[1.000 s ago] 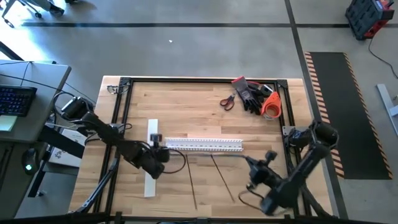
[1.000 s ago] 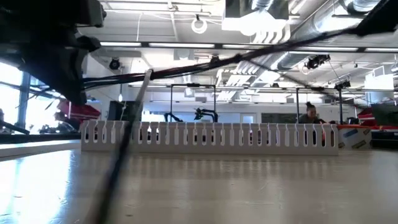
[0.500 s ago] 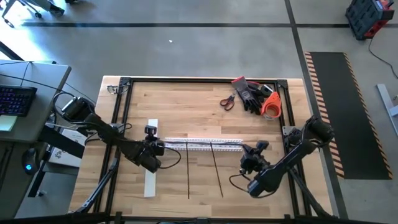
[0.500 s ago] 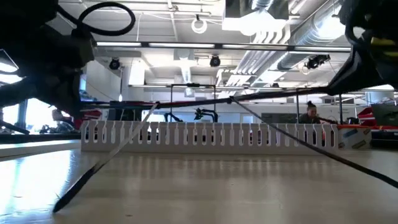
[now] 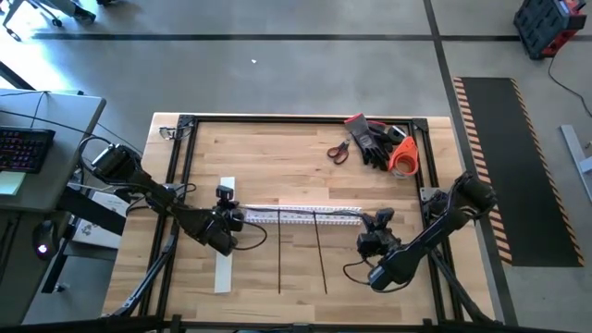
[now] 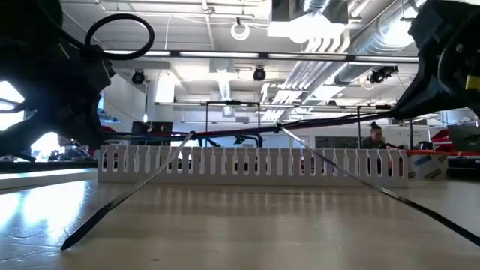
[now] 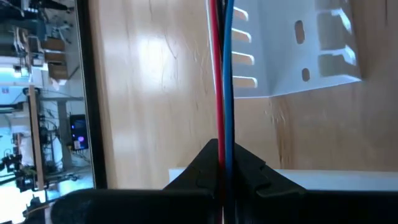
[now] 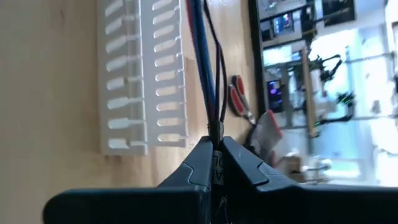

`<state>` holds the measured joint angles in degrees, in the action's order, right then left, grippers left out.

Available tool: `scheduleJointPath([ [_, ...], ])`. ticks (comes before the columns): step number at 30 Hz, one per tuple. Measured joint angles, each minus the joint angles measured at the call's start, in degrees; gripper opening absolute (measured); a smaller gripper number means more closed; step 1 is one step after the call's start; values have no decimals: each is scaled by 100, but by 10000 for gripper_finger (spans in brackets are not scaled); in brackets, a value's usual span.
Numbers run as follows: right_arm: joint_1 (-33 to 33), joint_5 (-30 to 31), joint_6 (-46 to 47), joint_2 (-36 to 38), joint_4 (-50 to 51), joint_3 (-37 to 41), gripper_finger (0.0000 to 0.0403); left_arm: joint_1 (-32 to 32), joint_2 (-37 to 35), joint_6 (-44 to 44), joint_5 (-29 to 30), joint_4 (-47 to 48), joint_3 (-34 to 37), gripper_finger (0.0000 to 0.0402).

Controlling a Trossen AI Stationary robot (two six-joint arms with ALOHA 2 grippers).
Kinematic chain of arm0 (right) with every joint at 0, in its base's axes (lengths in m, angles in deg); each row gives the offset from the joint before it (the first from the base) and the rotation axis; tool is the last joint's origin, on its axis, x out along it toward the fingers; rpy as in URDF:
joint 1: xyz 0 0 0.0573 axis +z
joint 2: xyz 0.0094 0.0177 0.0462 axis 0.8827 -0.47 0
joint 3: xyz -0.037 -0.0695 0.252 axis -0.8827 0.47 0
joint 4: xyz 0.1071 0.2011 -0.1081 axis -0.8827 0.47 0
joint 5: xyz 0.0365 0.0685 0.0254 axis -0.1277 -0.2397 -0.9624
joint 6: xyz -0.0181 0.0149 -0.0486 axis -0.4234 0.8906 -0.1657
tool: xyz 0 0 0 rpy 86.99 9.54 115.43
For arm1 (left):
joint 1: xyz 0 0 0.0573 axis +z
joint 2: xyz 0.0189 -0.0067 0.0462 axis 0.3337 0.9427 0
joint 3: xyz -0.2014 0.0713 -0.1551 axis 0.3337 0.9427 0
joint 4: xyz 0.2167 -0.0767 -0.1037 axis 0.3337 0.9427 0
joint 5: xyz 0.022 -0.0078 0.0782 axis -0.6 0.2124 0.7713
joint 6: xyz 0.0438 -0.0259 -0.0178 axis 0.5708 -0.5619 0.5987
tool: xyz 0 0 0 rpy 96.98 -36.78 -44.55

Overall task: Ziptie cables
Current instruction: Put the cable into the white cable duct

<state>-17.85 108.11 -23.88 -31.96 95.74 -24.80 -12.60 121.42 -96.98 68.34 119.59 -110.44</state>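
The cables (image 5: pixel 296 215) look light and floppy, so they'll sag unless held taut from both ends, which is what's going on: the left end effector (image 5: pixel 227 218) and right end effector (image 5: pixel 370 228) are each clamped shut on one end, stretching the bunch just over the white slotted channel (image 5: pixel 301 217) mid-desk. Two black zipties (image 5: pixel 319 250) (thin, springy-looking) hang off it toward the desk's near edge; no readable labels anywhere.

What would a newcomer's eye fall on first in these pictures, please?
The cables stretched taut between the left gripper and right gripper, above the white slotted channel mid-table. Two dark zipties hang from them onto the wooden table.
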Motion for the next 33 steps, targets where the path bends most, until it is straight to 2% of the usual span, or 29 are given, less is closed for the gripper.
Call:
scheduleJointPath([
  [11,-216,126,-1718,-636,61,2,5,-153,220,131,1,-218,198,0],
  [18,-211,131,-1547,-753,62,4,5,-297,743,142,34,-215,167,0],
  [27,-209,152,-1601,-753,119,2,5,-295,729,48,48,-270,182,0],
  [29,-209,151,-1600,-753,178,2,5,-289,728,-24,-48,-293,180,1],
  [33,-207,77,-1448,-753,391,2,5,-237,725,-74,-613,-318,168,20],
])
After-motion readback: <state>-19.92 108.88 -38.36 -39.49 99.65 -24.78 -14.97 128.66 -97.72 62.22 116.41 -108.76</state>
